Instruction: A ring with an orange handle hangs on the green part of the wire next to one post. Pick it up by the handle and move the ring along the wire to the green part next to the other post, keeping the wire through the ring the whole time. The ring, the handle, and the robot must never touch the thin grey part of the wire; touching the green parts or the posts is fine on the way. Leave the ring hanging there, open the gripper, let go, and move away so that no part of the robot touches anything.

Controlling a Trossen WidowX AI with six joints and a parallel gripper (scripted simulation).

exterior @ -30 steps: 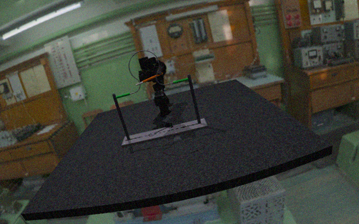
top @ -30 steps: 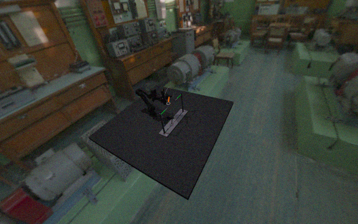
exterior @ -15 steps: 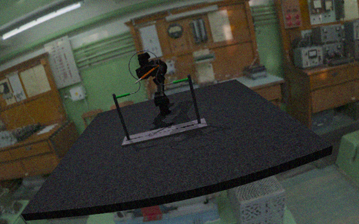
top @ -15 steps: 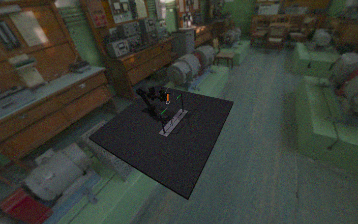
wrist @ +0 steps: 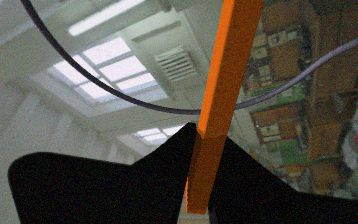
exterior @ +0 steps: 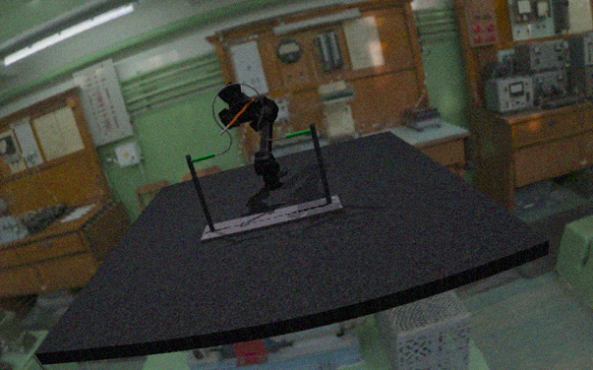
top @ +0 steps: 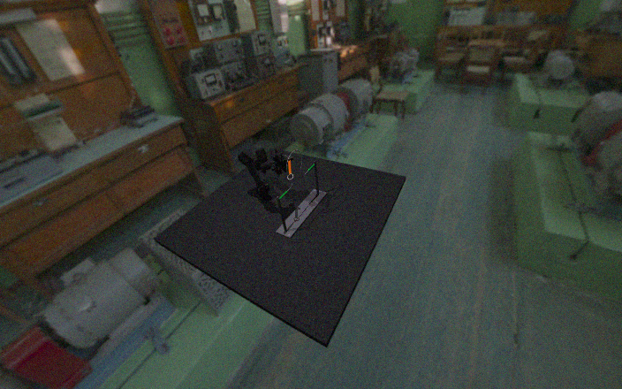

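Note:
My gripper (top: pixel 281 163) (exterior: pixel 243 106) (wrist: pixel 199 131) is shut on the orange handle (top: pixel 289 165) (exterior: pixel 239 114) (wrist: pixel 226 75) and holds it high above the stand. The small ring (top: pixel 290 172) hangs at the handle's lower end, in the stretch between the two posts. In the wrist view the thin grey wire (wrist: pixel 125 98) arcs across behind the handle; I cannot tell its gap to the ring. One green part (top: pixel 284 192) (exterior: pixel 203 157) sits by the near post (top: pixel 283 215) (exterior: pixel 199 192). The other green part (top: pixel 311 168) (exterior: pixel 298 133) sits by the far post (top: pixel 317 180) (exterior: pixel 320 166).
The posts stand on a pale base plate (top: pixel 306 209) (exterior: pixel 280 217) on a black table top (top: pixel 275 284) (exterior: pixel 317 273). The arm's base stands behind the wire stand. Lab benches and machines lie off the table.

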